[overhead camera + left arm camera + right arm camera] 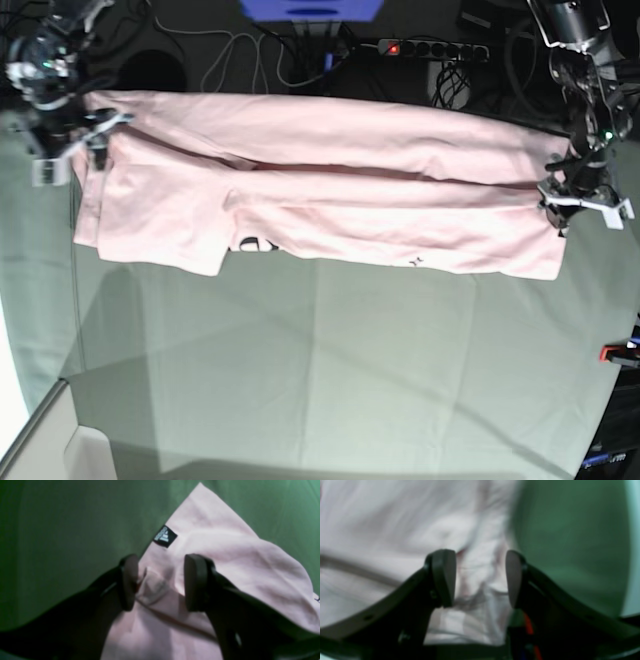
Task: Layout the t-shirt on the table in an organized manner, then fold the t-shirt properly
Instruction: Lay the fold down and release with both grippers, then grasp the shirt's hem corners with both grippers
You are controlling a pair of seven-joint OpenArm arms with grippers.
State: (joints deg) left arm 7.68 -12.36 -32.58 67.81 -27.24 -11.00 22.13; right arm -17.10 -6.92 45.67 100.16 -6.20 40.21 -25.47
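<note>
The pale pink t-shirt [330, 190] lies folded into a long band across the far half of the table [330, 370], with a bit of black print showing at its near edge. My left gripper [585, 205] is at the band's right end. In the left wrist view it [162, 582] is open, the shirt's [225, 555] hem corner lies loose between the fingers, and a small black label [165, 536] sits just beyond. My right gripper [70, 150] is at the band's left end. In the right wrist view it [480, 578] is open over blurred pink cloth [395, 530].
A power strip [432, 48] with a red light and loose cables lie behind the table's far edge. A red clamp [618, 352] sits at the right edge. A white box corner [90, 455] shows at the near left.
</note>
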